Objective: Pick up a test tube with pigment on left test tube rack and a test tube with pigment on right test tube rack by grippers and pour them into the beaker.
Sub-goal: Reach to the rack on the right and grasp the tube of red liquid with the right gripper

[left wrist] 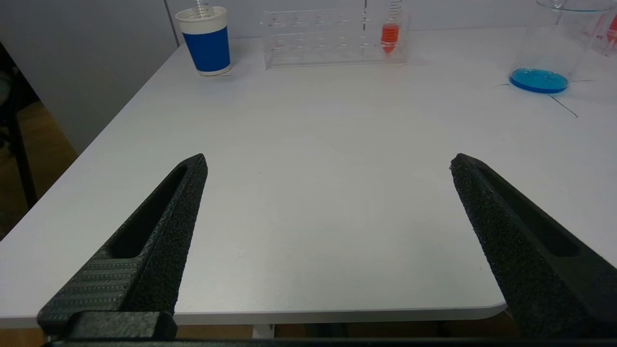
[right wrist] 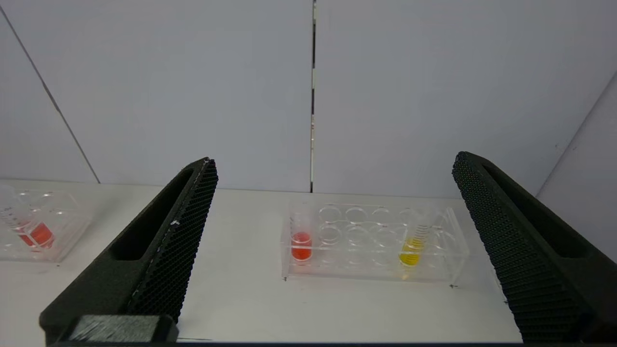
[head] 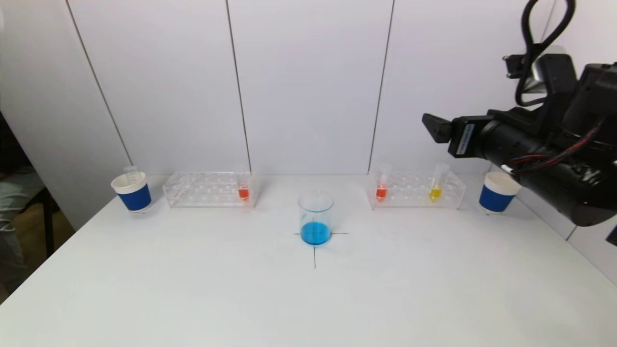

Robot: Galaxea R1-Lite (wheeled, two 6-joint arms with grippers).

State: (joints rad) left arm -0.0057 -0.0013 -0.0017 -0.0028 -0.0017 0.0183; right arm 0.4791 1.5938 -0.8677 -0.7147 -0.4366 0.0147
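Beaker stands apart between both racks.

A white counter carries two blue-and-white cups: one cup far left with an empty tube inside, the other cup far right. Pale wall panels stand behind.

The table is viewed from above by the head camera; both wrist cameras are aimed low across it, sharing the left rack.
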